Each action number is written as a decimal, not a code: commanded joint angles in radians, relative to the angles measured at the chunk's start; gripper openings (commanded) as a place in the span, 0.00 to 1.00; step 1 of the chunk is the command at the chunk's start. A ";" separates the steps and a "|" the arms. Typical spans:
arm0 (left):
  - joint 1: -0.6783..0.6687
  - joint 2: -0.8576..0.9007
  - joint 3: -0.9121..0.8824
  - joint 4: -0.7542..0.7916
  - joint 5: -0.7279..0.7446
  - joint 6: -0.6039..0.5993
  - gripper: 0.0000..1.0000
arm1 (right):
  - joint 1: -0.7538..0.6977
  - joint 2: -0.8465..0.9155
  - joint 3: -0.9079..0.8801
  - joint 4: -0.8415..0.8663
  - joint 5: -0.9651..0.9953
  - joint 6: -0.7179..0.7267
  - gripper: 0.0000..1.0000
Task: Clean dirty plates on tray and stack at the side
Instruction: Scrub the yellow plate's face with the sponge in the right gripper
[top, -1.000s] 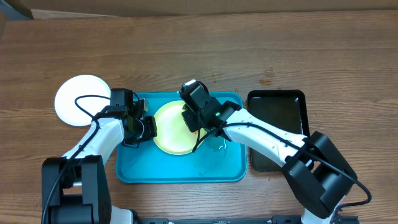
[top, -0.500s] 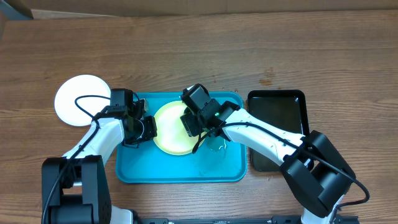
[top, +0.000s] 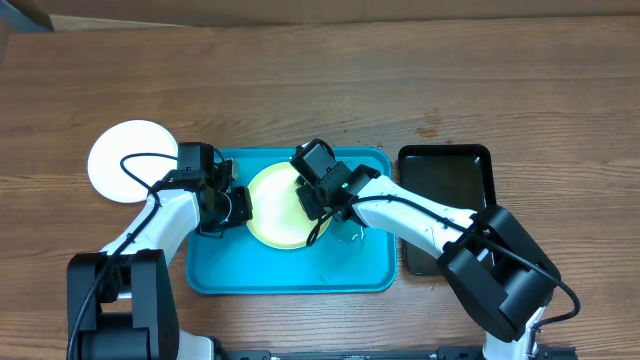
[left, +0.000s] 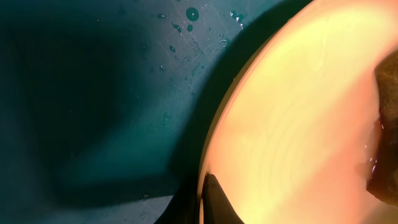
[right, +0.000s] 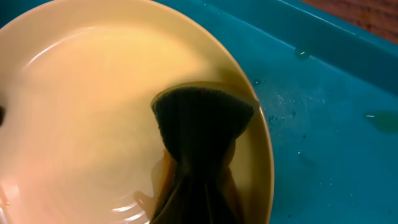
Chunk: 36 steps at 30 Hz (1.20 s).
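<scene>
A pale yellow plate lies on the turquoise tray, toward its back. My left gripper is shut on the plate's left rim; in the left wrist view one dark fingertip lies on the plate at its edge. My right gripper is over the plate's right part, shut on a dark sponge that is pinched to a fan shape and pressed on the wet plate. A white plate lies on the table left of the tray.
A black tray sits right of the turquoise one. A glossy wet patch shows on the tray beside the plate. Water drops speckle the tray floor. Bare wooden table lies behind.
My right gripper has slid a little toward the near side across the yellow plate with the sponge. The left gripper and the plate have stayed put.
</scene>
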 joint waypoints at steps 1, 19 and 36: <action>-0.004 0.032 -0.028 -0.013 -0.018 0.037 0.04 | 0.009 0.055 -0.010 -0.012 0.002 0.082 0.04; -0.004 0.032 -0.028 -0.013 -0.019 0.038 0.04 | 0.000 0.122 -0.009 0.112 -0.346 0.172 0.04; -0.004 0.032 -0.028 -0.012 -0.027 0.037 0.04 | -0.296 -0.076 0.163 0.101 -0.951 0.124 0.04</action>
